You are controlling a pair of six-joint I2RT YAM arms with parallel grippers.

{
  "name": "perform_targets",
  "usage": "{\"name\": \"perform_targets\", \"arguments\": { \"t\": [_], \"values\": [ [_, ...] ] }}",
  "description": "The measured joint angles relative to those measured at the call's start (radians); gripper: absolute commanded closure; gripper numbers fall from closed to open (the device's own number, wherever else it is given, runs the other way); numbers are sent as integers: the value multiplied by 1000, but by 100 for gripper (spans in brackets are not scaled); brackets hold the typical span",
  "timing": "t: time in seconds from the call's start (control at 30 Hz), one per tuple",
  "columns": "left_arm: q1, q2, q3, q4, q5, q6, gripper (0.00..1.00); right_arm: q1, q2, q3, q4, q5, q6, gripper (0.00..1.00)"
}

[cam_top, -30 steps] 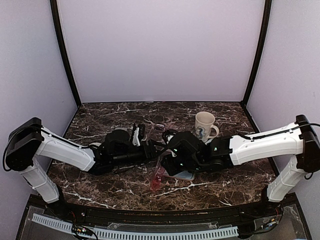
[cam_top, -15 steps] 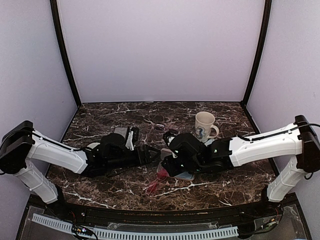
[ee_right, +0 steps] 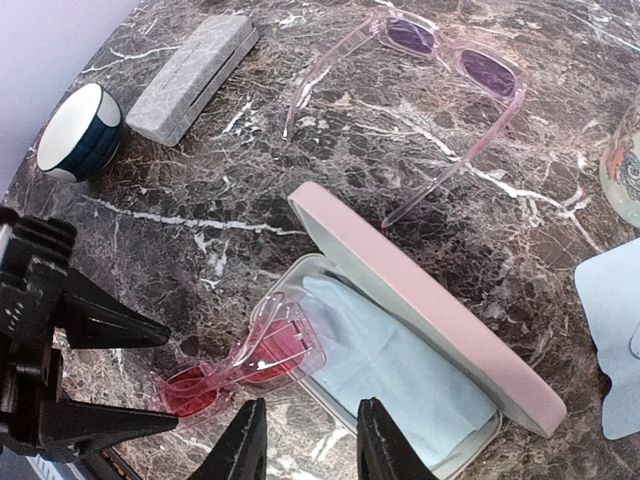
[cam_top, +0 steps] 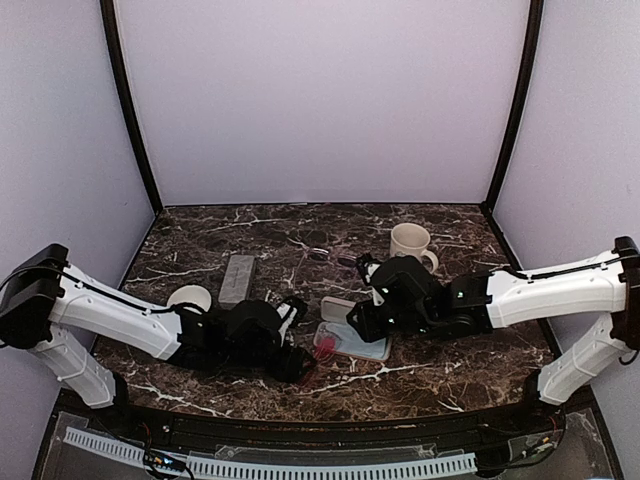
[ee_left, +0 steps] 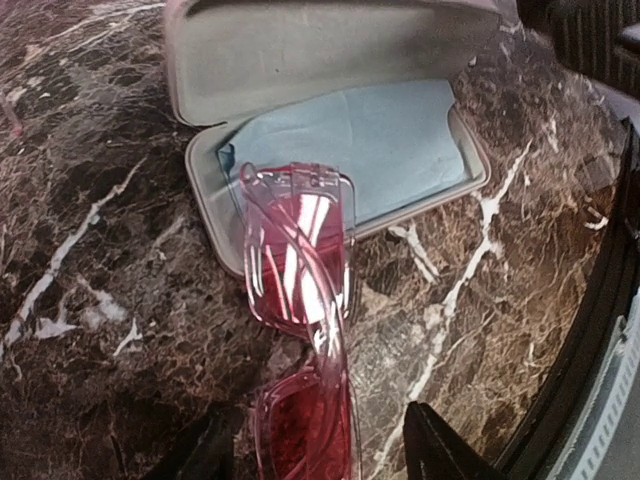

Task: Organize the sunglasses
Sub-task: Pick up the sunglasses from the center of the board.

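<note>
Lying lengthwise between the left gripper point(ee_left: 320, 455) and the open pink case point(ee_left: 300, 50), the red-pink sunglasses point(ee_left: 300, 290) rest their far end on its rim. The left gripper's jaws stand spread beside the near lens. The right gripper point(ee_right: 310, 440) hangs open over the case. Only the right wrist view shows the second pair point(ee_right: 455, 60), lying beyond the case.

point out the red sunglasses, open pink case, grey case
red sunglasses point(ee_right: 192, 390): right wrist view, on a red lens
open pink case point(ee_right: 430, 315): right wrist view, on the raised lid
grey case point(ee_right: 192, 78): right wrist view, on its top

open pink case point(ee_right: 430, 312) holding blue cloth point(ee_right: 390, 372), closed grey case point(ee_right: 192, 78), cream mug point(cam_top: 408, 245)
</note>
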Motion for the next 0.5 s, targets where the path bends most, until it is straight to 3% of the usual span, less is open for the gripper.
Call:
{"name": "perform_targets", "arguments": {
  "t": [0.2, 0.5],
  "values": [
    [-31, 111, 119, -98, -16, 70, 51, -5, -18, -41, 2, -2, 8, 68],
    [-35, 170, 182, -164, -16, 109, 61, -5, -26, -76, 16, -5, 19, 68]
  ]
}}
